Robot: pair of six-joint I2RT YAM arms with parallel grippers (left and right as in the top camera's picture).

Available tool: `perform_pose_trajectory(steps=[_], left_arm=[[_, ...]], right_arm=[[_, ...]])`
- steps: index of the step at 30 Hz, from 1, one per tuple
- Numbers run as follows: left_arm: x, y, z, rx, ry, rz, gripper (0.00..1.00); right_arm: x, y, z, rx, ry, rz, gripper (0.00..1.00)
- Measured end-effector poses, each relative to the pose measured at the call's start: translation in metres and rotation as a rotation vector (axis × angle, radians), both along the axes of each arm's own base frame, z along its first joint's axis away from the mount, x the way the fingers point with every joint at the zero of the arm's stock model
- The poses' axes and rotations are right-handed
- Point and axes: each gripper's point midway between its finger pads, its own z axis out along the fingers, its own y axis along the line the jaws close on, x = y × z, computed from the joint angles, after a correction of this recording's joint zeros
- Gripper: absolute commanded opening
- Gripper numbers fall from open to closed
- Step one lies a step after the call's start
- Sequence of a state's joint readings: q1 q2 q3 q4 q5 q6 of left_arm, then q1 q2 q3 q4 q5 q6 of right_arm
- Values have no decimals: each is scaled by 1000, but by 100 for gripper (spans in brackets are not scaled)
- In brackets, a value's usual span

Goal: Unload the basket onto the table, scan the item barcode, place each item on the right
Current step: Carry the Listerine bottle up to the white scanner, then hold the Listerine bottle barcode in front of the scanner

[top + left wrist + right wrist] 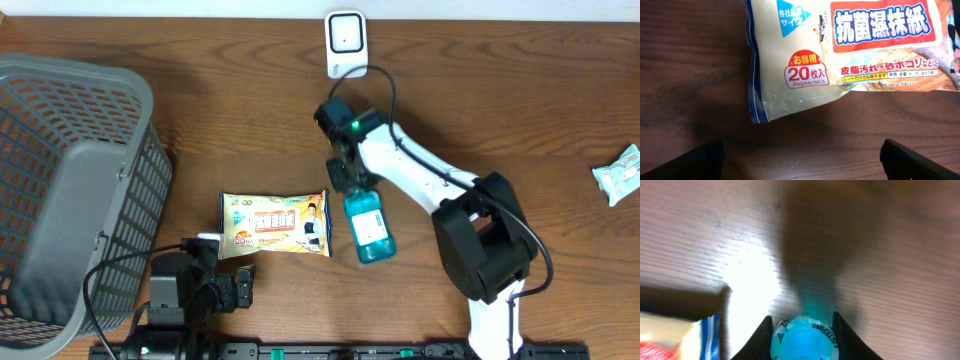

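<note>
A blue mouthwash bottle (368, 228) lies on the wooden table, its cap end pointing away from me. My right gripper (350, 182) sits at that end; in the right wrist view both black fingers press the sides of the bottle (804, 339), so the gripper (801, 317) is shut on it. A white scanner (345, 42) stands at the table's far edge. My left gripper (222, 258) rests near the front edge, open, with bare wood between its fingers (695, 161). Just beyond it lies a yellow wipes pack (850, 50).
The wipes pack (276, 223) lies flat just left of the bottle. A grey mesh basket (80, 190) fills the left side. A small white packet (620, 172) sits at the far right edge. A black cable runs from the right gripper along the right arm.
</note>
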State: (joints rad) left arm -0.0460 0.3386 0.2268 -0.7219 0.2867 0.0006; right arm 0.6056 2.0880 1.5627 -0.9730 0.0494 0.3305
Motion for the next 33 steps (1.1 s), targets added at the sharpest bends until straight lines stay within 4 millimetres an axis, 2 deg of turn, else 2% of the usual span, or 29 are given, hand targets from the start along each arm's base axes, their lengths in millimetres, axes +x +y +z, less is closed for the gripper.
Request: perform_pose_trajectory(steps=[7,11,19,24,33], left_arm=[[0,0,0,0,0,0,99],[0,0,0,0,0,0,99],[0,0,0,0,0,0,99],[0,0,0,0,0,0,99],[0,0,0,0,0,0,99]], right_arm=[[26,14,74,46,-64,-11,1],[35,20,98,74,-106,-11,1],[44,18,104,67,-147,-62,1],[56,14,118,48,-216,-100,1],[72,0,128,2,-316,-264,3]])
